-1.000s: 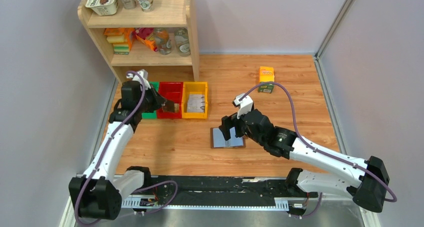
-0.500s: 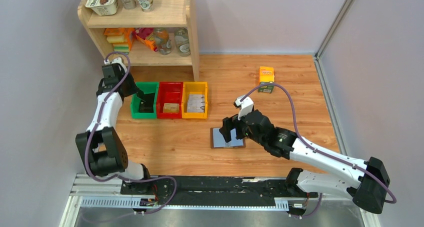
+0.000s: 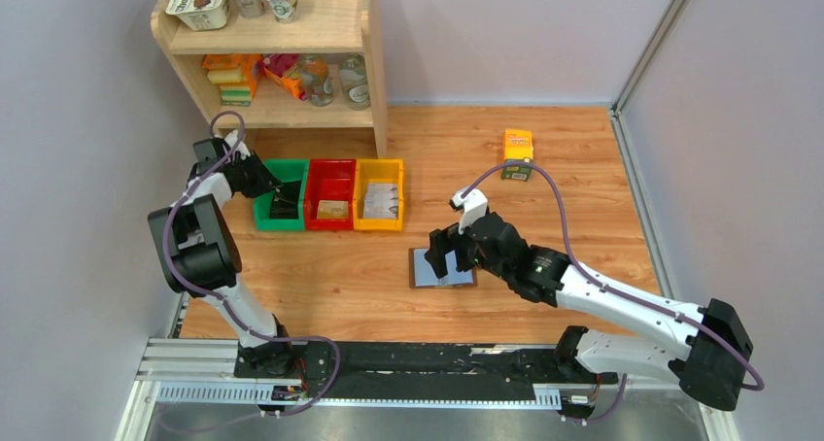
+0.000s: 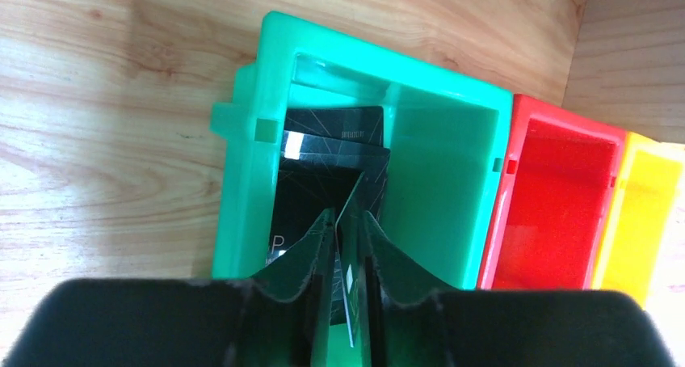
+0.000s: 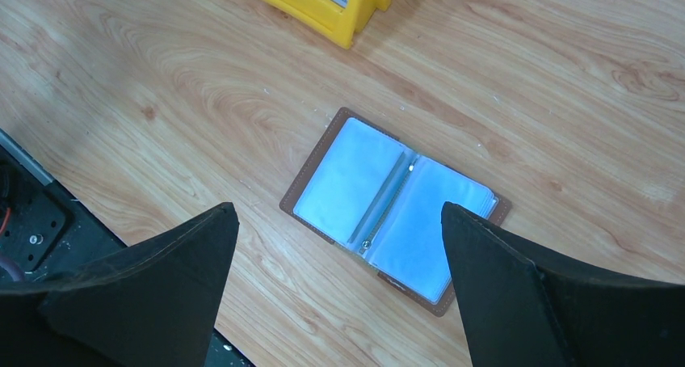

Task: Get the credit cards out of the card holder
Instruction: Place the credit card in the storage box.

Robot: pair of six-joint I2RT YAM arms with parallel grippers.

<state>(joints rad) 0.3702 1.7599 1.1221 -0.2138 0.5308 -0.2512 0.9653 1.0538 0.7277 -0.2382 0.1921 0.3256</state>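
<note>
Overhead, the left gripper [image 3: 283, 204] dips into the green bin [image 3: 277, 225] at the far left of the tabletop [image 3: 583, 169], while the right gripper [image 3: 445, 266] hangs over the card holder [image 3: 420, 271], lying open near the centre. Left wrist view: fingers [image 4: 311, 262] opening to let go of a dark card [image 4: 347, 290], edge-on above credit cards [image 4: 331, 132] lying in that bin. Right wrist view: fingers [image 5: 161, 262] spread wide, gripping nothing, the holder's pale blue sleeves facing up between them.

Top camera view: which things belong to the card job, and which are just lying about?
Job: card holder, credit cards, green, red and yellow bins holding them.
Lying about: orange carton, wooden shelf.
</note>
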